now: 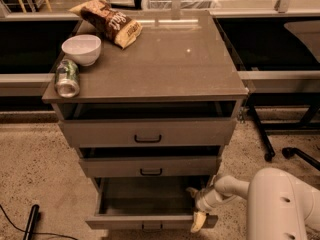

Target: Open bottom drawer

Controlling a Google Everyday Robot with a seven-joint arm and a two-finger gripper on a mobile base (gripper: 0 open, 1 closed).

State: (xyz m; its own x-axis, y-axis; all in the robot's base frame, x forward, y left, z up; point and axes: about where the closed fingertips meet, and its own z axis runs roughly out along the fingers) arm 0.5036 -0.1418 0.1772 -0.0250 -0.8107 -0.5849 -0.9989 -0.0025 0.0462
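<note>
Standing before the grey-brown cabinet (150, 84), I record three flat-fronted drawers, each with a small black bar handle. The bottom drawer (131, 221) is lowest and is pulled out toward the near side, its shallow rectangular box open to view with a bare, matte floor. Its long axis runs left to right and its front faces near. The middle drawer (115, 167) and top drawer (100, 133) each stand slightly ajar, showing a dark gap above.

The hand (194, 208), pale and smooth, sits at the near right corner of the bottom drawer on a rounded white arm (280, 204). Its fingers are spread apart: one reaches inside the drawer box, and the other hangs over the front panel's right end.

On the smooth, faintly glossy surface (170, 59) are a round white bowl (81, 49) at far left, a metal can (67, 77) lying on its side at the near left edge, and a crinkled snack bag (107, 21) at the far side. The floor (35, 169) is speckled.
</note>
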